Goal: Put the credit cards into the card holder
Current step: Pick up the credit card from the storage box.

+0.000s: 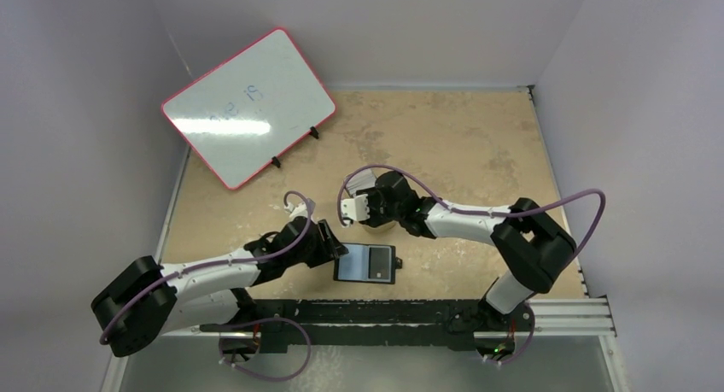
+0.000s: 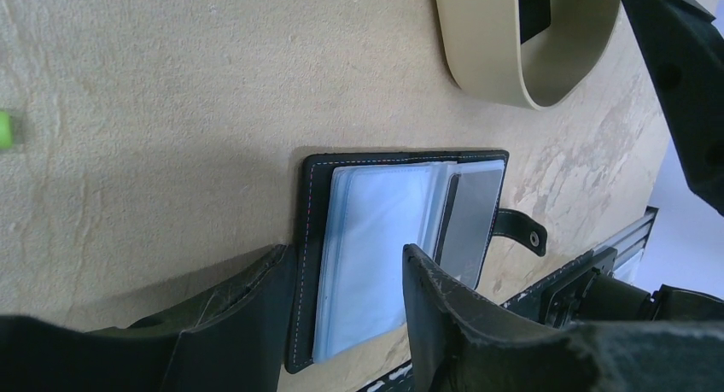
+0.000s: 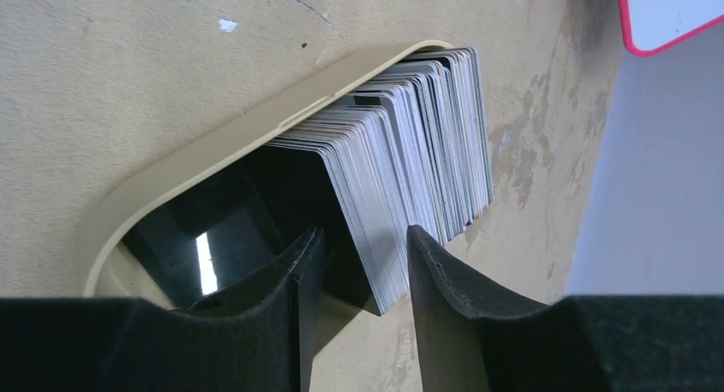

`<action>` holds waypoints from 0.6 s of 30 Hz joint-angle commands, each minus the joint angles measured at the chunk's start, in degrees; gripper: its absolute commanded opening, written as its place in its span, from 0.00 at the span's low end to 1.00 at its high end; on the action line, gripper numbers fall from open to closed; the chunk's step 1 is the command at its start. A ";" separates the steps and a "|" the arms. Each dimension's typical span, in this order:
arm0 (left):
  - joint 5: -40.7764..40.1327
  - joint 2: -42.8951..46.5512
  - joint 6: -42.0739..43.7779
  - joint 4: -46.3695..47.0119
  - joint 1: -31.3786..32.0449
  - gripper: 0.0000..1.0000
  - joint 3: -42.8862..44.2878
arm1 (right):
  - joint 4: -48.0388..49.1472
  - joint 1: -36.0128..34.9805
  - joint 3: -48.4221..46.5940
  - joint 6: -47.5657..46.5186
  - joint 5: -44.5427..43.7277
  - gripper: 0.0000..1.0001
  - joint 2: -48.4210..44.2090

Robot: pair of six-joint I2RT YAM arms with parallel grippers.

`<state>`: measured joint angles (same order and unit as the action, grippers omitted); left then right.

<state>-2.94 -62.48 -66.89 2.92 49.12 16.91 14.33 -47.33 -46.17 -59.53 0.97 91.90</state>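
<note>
The card holder (image 1: 368, 262) lies open on the table, its clear bluish sleeves (image 2: 376, 238) facing up and its snap tab (image 2: 522, 230) pointing right. My left gripper (image 2: 341, 294) is open and low at the holder's left edge. One finger is outside the black cover and the other is over the sleeves. The credit cards (image 3: 410, 144) stand on edge, fanned, in a tan oval tin (image 3: 213, 144). My right gripper (image 3: 363, 277) is open, with the near end of the card stack between its fingertips. In the top view it (image 1: 365, 211) hangs over the tin.
The tan tin (image 2: 529, 50) sits just beyond the holder. A red-rimmed whiteboard (image 1: 248, 106) stands on feet at the back left. A black rail (image 1: 384, 311) runs along the near table edge. White walls close in the left, back and right sides.
</note>
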 commanded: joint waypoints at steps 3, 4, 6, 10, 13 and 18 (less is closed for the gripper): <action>0.36 1.39 -0.60 2.30 -0.34 0.47 -0.49 | 4.42 0.40 -1.39 -1.28 -5.12 0.41 -0.87; 0.38 1.39 -0.73 2.35 -0.37 0.47 -0.62 | 4.66 0.58 -1.19 -1.12 -5.19 0.40 -1.27; 0.47 1.37 -0.83 2.60 -0.35 0.47 -0.72 | 4.92 0.98 -0.90 -0.97 -4.90 0.39 -2.27; 0.65 1.21 -0.88 2.53 -0.35 0.47 -0.73 | 4.65 1.32 -1.07 -0.61 -5.28 0.35 -3.91; 0.61 1.20 -0.89 2.55 -0.34 0.46 -0.73 | 3.88 1.56 -1.34 -0.58 -5.13 0.32 -4.65; 0.57 1.56 -1.05 2.68 -0.34 0.46 -0.82 | 1.78 1.91 -1.86 -0.43 -4.69 0.22 -5.03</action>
<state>-2.76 -62.13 -66.98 3.36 49.12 16.25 15.40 -45.89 -46.17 -59.90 -3.27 88.84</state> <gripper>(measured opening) 0.467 0.256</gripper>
